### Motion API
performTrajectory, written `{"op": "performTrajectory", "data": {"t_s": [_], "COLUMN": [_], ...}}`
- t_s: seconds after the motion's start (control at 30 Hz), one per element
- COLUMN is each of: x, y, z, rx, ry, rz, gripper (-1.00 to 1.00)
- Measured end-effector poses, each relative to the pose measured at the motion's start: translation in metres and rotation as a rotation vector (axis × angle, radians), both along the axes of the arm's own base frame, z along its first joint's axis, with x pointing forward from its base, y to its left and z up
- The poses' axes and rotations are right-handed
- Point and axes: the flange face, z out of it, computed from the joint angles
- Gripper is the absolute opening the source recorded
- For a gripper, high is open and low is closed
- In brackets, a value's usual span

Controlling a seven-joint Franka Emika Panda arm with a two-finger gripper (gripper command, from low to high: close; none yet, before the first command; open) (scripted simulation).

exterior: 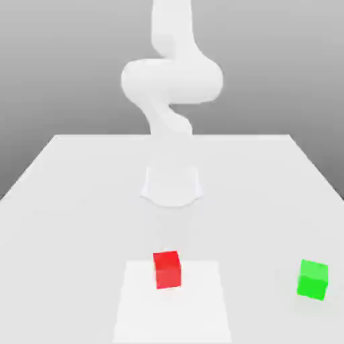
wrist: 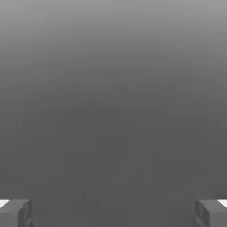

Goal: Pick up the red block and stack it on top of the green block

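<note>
Red block (exterior: 167, 269), green block (exterior: 313, 279) apart on white table (exterior: 60, 201); end effector (wrist: 113, 213) wide open, empty.

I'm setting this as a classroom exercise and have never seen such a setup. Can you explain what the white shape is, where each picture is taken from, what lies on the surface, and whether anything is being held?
These are simulator renders. The white curved shape is a white jointed robot arm, standing on a pale flat table. The exterior view comes from a camera off the arm, looking across the table at it. On the table sit a small red cube, resting on a lighter square patch, and a small green cube apart from it, toward the exterior view's right. The hand view comes from a camera on the arm's hand: the two grey fingertips at its corners belong to the gripper. Its jaws stand wide open with nothing between them, so nothing is held.
</note>
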Motion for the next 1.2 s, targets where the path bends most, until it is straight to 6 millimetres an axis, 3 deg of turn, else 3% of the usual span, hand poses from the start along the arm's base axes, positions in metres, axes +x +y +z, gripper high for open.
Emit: {"op": "performTrajectory", "data": {"t_s": [0.13,0.3,0.43,0.57,0.6,0.8,0.83,1.03,1.2], "x": [0.039,0.053,0.038,-0.005,-0.012,-0.02,-0.021,-0.021,-0.019], "y": [-0.003,-0.005,-0.006,-0.007,-0.007,-0.007,-0.007,-0.007,-0.007], "z": [-0.099,-0.224,-0.325,-0.427,-0.445,-0.506,-0.514,-0.517,-0.485], "rx": [-0.014,-0.032,-0.046,-0.063,-0.066,-0.068,-0.068,-0.068,-0.068], "ry": [0.15,0.336,0.493,0.669,0.694,0.718,0.718,0.719,0.719], "rz": [0.03,0.071,0.108,0.15,0.157,0.163,0.163,0.163,0.163], "gripper": [0.0,0.0,0.0,0.0,0.0,0.0,-1.0,-1.0,-1.0]}}
